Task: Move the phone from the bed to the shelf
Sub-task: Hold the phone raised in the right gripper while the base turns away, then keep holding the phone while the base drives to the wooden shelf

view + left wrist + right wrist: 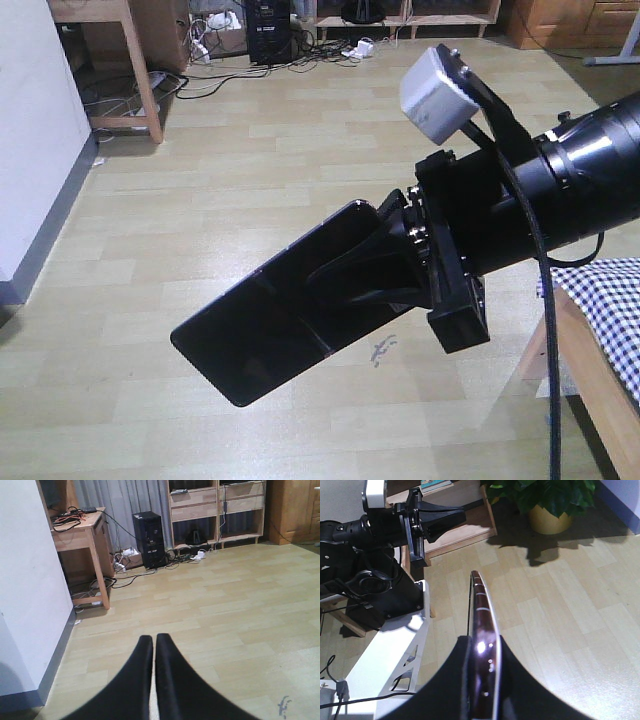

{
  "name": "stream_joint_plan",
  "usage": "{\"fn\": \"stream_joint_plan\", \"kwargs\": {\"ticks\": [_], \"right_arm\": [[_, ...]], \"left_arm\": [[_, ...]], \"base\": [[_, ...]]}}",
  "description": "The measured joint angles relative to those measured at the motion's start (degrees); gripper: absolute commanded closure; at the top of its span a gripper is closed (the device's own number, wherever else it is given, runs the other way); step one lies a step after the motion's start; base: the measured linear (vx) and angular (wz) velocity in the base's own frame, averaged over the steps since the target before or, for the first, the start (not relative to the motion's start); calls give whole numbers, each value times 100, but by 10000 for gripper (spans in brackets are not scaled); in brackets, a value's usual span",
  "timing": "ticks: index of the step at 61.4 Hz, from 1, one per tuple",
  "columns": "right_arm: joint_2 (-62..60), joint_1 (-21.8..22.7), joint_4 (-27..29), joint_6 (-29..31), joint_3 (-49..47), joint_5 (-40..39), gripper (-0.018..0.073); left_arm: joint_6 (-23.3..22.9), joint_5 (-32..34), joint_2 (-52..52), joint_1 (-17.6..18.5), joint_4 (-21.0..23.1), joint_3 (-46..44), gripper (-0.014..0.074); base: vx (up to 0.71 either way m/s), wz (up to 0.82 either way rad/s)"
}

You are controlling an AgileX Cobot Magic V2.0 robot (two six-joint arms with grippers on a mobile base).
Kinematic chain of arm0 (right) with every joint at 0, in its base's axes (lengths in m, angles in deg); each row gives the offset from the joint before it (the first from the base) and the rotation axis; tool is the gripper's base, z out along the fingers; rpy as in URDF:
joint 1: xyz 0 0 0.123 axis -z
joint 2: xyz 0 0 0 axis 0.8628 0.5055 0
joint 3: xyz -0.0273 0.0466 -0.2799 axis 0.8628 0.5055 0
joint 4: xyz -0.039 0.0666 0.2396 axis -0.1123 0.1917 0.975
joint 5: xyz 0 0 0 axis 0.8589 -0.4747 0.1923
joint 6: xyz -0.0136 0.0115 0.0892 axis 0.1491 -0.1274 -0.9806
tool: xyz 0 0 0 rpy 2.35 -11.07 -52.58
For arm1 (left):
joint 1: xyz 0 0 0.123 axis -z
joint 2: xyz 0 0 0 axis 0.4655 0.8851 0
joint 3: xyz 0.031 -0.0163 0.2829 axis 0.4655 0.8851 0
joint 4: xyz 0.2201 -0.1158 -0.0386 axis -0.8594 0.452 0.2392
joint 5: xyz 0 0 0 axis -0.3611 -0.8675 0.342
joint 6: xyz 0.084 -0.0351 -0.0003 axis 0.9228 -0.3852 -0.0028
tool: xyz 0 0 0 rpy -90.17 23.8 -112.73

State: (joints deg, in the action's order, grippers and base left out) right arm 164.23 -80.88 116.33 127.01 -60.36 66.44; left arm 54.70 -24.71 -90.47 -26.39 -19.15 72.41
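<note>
Plainly the right tool is clamped on the phone, holding it out above the wooden floor, free end pointing to 8 o'clock. The bed lies at 4 o'clock. The left tool has its 2 fingers pressed together on nothing; the shelf stands at 1 o'clock beyond.
</note>
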Motion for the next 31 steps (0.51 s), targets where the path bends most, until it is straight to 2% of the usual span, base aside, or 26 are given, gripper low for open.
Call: {"fn": "stream_joint_plan", "kwargs": {"ticks": [31], "right_arm": [[0,0,0,0,0,0,562]], "left_arm": [[0,0,0,0,0,0,595]], "base": [[18,1]]}}
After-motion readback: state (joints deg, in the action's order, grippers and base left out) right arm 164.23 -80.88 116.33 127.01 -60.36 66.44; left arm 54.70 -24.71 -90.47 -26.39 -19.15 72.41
